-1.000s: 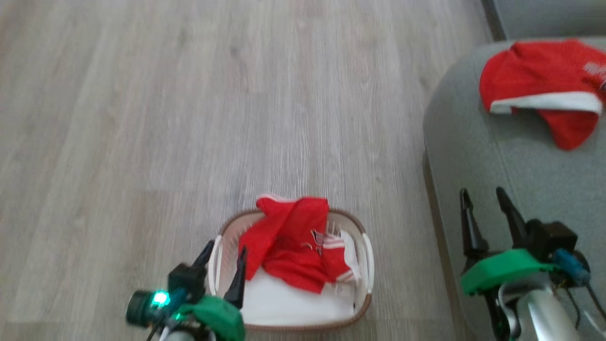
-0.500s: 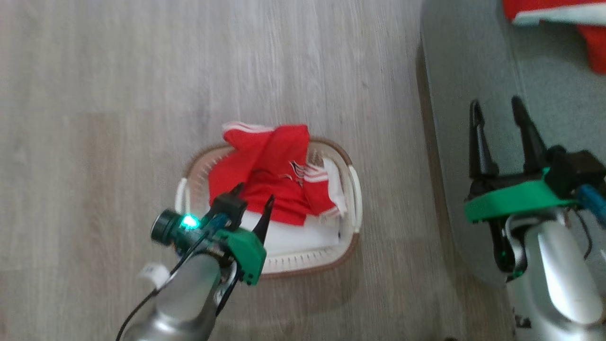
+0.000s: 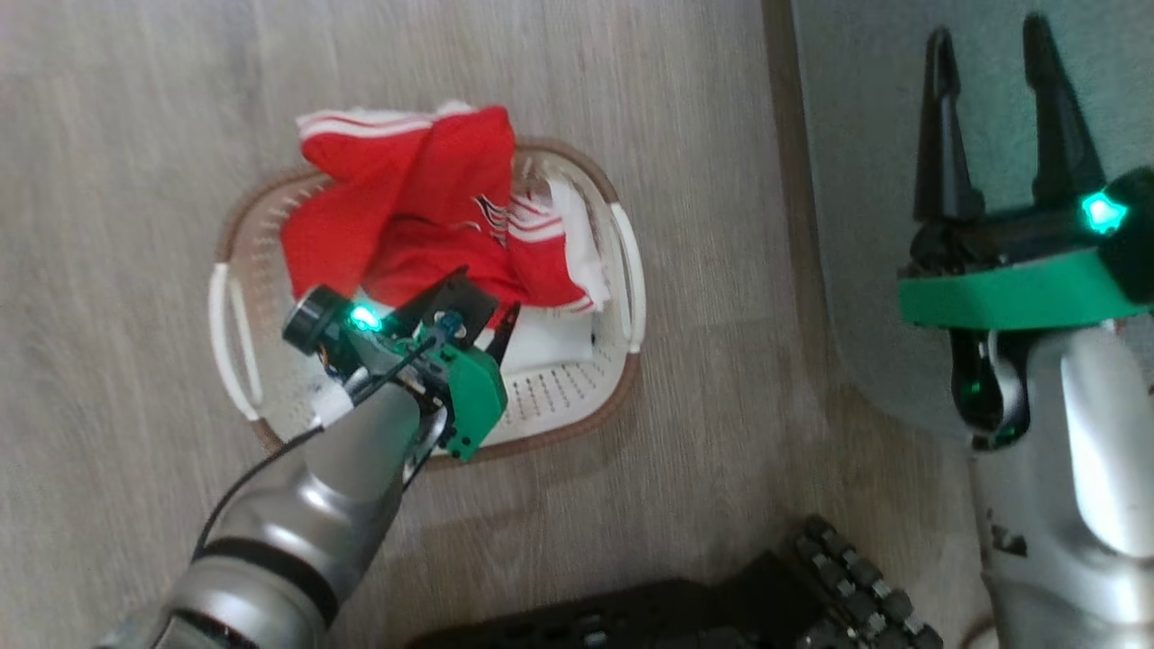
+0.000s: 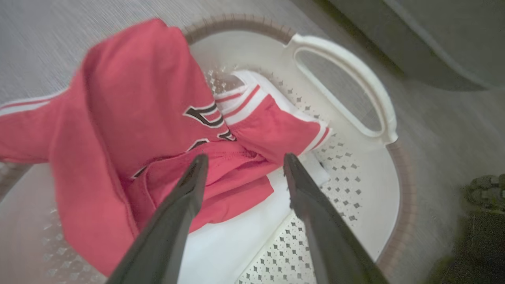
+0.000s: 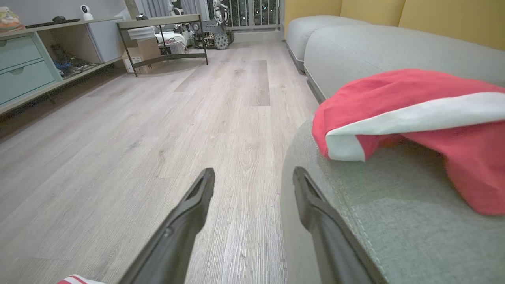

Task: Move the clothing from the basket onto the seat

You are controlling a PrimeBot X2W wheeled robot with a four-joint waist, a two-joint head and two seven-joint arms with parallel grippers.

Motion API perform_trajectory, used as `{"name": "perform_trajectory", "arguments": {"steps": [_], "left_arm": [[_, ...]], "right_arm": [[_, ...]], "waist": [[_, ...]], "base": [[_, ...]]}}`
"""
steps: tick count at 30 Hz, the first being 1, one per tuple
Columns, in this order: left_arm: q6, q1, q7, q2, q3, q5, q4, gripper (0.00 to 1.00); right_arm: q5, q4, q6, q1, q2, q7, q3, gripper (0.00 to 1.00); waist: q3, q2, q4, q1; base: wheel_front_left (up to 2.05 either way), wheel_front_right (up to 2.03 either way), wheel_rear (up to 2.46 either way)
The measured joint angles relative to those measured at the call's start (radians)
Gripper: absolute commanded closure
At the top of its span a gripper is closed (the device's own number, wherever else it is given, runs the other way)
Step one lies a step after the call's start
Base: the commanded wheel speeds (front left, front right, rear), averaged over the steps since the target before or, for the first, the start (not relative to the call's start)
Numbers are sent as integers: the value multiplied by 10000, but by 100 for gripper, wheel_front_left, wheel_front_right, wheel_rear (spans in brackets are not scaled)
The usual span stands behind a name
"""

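Left end effector [image 4: 245, 157] is hovering, fingers apart, above the clothing [image 4: 130, 102] in the basket [image 4: 398, 189]; a shallow pinch is probably risking the thin fabric slipping free; right end effector [image 3: 989, 31] is hanging spread too.

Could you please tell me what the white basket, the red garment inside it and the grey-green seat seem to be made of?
Oval white perforated basket: likely moulded plastic, smooth; regular punched holes, woven-looking brown rim.
Bright red white-striped garment: thin cloth, probably synthetic; soft folds, printed logo.
Large grey-green seat cushion: matt woven upholstery; visible weave, stitched seam.
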Motion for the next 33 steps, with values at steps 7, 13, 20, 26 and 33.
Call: {"name": "perform_trajectory", "arguments": {"steps": [7,13,20,26,33], "left_arm": [[88,-1078,59,0,-408,13,899,0],[268,-1909,140,0,-652,125,1595,0],[454,-2452,470,42,-957,368,1969,0],[616,-2492,767,67,-1041,454,2117,11],[677,-2491,842,67,-1214,449,2159,100]], "right_arm": [[88,-658,0,-531,0,0,249,0],[90,-1177,0,-721,0,-2,332,0],[90,-1565,0,-827,0,-2,349,0],[117,-1618,0,-854,0,-2,351,0],[176,-1668,0,-854,0,-2,288,0]], "waist": [[1248,0,-285,1],[2037,0,-435,2],[2574,0,-541,2],[2698,0,-607,1],[2634,0,-653,1]], "base": [[0,0,0],[0,0,0],[0,0,0],[0,0,0],[0,0,0]]}}
